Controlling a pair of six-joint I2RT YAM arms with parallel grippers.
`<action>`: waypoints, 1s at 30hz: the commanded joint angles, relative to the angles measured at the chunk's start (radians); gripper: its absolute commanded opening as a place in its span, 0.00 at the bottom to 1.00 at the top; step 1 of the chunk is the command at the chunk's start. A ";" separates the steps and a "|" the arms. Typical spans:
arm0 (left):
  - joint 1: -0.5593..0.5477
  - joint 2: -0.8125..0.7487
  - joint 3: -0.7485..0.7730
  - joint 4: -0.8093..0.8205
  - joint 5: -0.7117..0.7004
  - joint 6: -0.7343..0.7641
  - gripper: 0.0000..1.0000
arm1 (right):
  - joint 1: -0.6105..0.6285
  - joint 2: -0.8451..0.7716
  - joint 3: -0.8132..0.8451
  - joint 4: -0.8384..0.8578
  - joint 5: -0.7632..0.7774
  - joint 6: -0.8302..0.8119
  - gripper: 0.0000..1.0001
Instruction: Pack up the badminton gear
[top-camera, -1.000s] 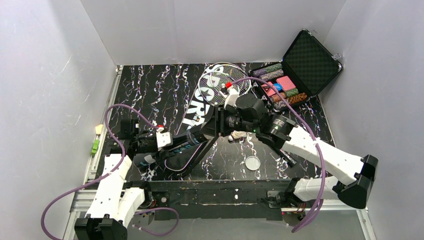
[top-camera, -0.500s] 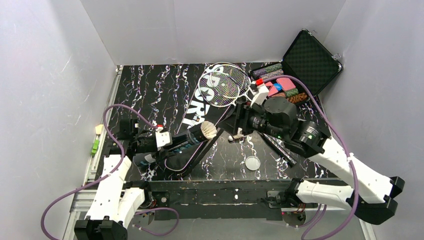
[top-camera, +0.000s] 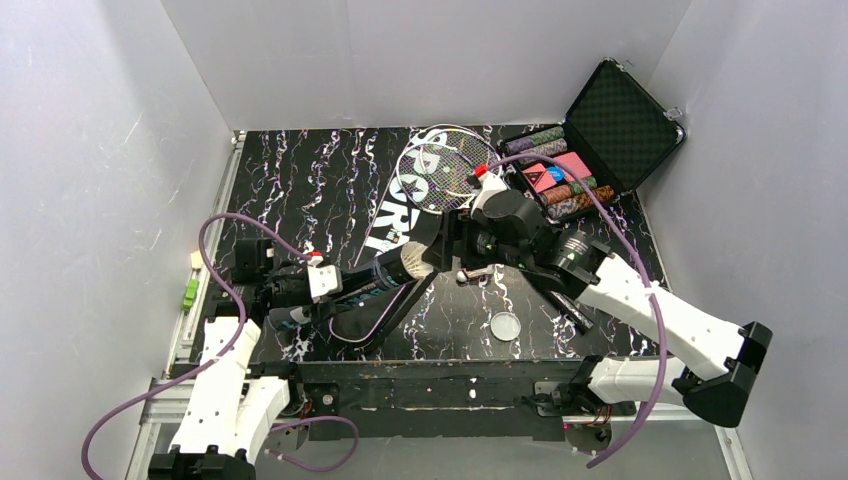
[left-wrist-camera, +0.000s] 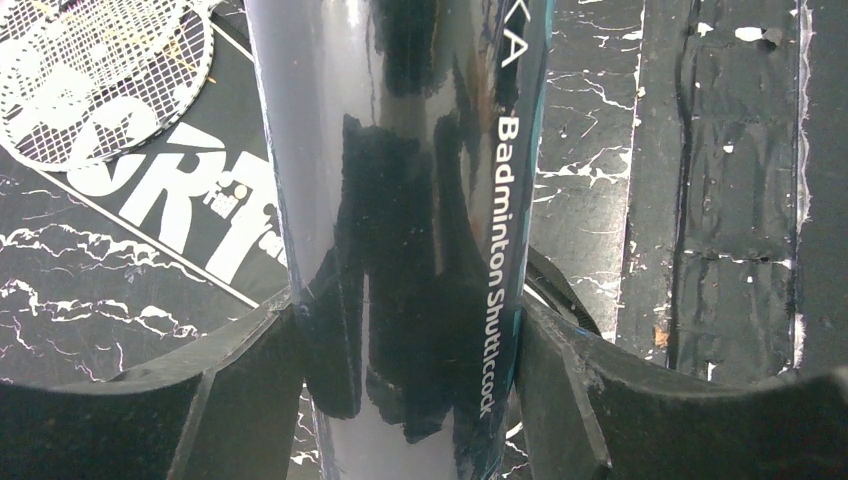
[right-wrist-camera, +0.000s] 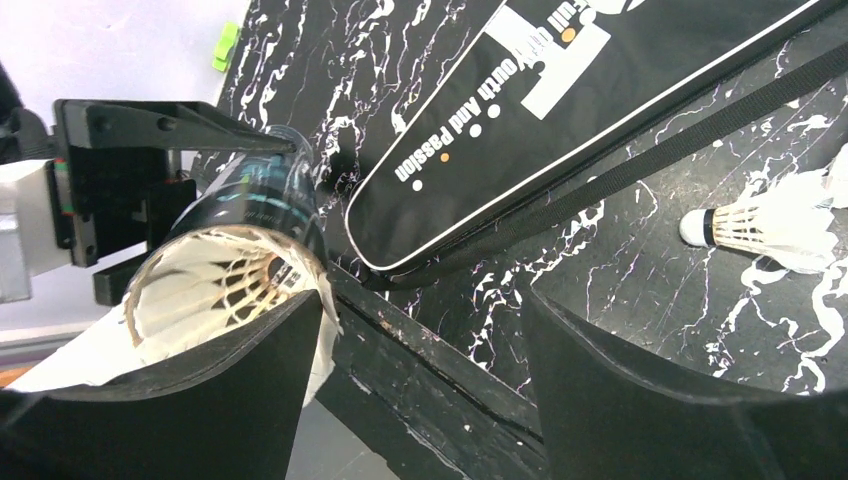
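Marbled black table (top-camera: 300, 180): tube (top-camera: 368, 284) slanted, open mouth facing right gripper (right-wrist-camera: 420, 310).

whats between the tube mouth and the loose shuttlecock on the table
In the right wrist view, the end of the black racket bag and its strap lie between the shuttlecock tube and the loose shuttlecock.

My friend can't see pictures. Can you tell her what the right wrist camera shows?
A white shuttlecock sits in the open end of a black tube, near the right gripper, whose fingers are open. A black racket bag and another shuttlecock lie on the table beyond.
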 joint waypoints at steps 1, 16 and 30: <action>0.000 -0.023 0.049 -0.008 0.068 -0.009 0.03 | -0.007 0.037 0.003 0.068 -0.011 -0.006 0.80; 0.000 -0.027 0.075 -0.001 0.121 -0.056 0.04 | -0.007 0.081 -0.094 0.235 -0.169 0.070 0.77; 0.000 -0.050 -0.033 -0.018 0.056 0.013 0.03 | -0.289 -0.075 -0.087 0.151 -0.281 0.098 0.87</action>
